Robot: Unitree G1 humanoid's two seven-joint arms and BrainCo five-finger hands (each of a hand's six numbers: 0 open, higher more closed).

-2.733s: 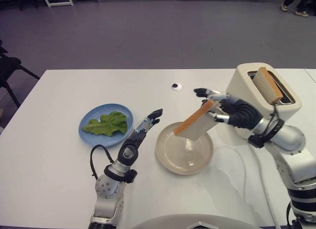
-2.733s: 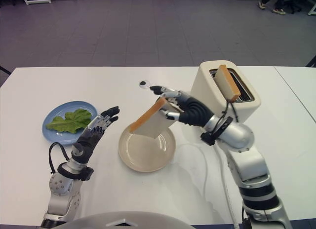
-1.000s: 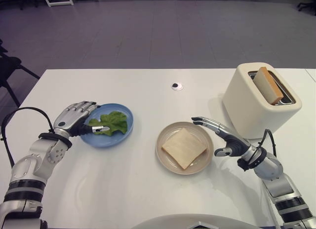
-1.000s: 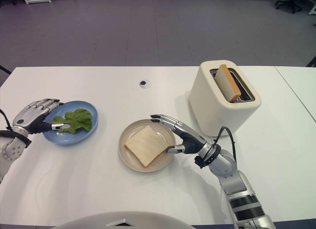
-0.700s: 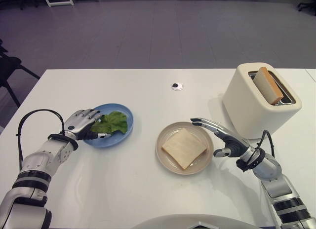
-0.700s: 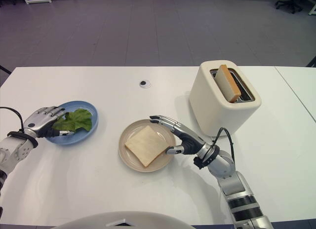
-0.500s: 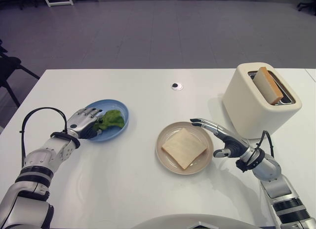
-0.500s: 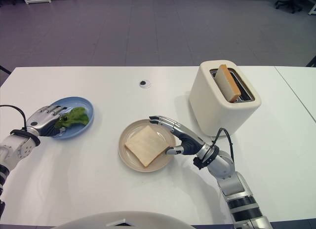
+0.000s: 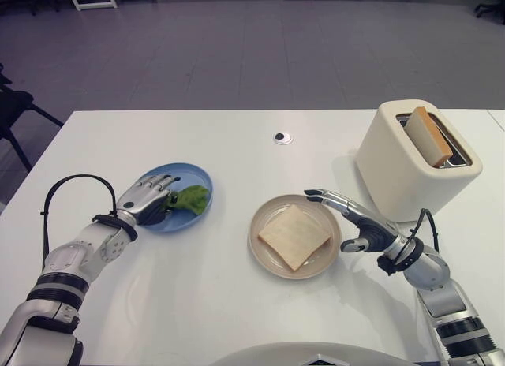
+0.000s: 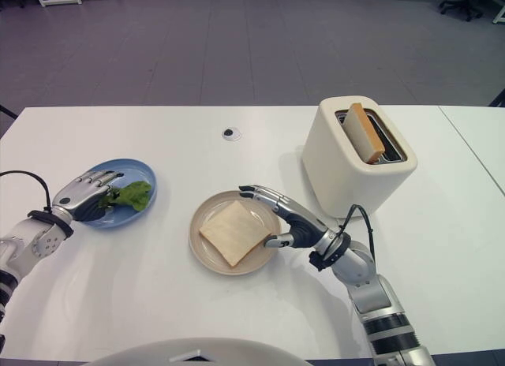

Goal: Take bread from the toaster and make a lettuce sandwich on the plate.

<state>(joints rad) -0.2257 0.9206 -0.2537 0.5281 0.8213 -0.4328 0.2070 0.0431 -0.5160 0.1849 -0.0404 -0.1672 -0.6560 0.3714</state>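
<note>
A: What is the left robot hand [image 9: 146,199] doing?
B: It lies over the near edge of the blue plate [image 9: 188,175], fingers nearly straight and pinching the near end of the lettuce [image 9: 192,197], which sits bunched up on that plate
A: And the right robot hand [image 9: 359,224]?
B: Spread and holding nothing, just beside the right rim of the beige plate [image 9: 274,204], with its fingertips over that rim
A: Where is the bread [image 9: 294,237]?
B: One piece lies flat on the beige plate, near the middle of the desk [image 9: 237,303]. A second slice [image 9: 428,136] stands tilted in the slot of the cream toaster [image 9: 406,173], behind the right robot hand
A: Anything else out there?
B: A small round black-and-white thing [image 9: 282,137] on the desk toward the far edge, well apart from both plates
</note>
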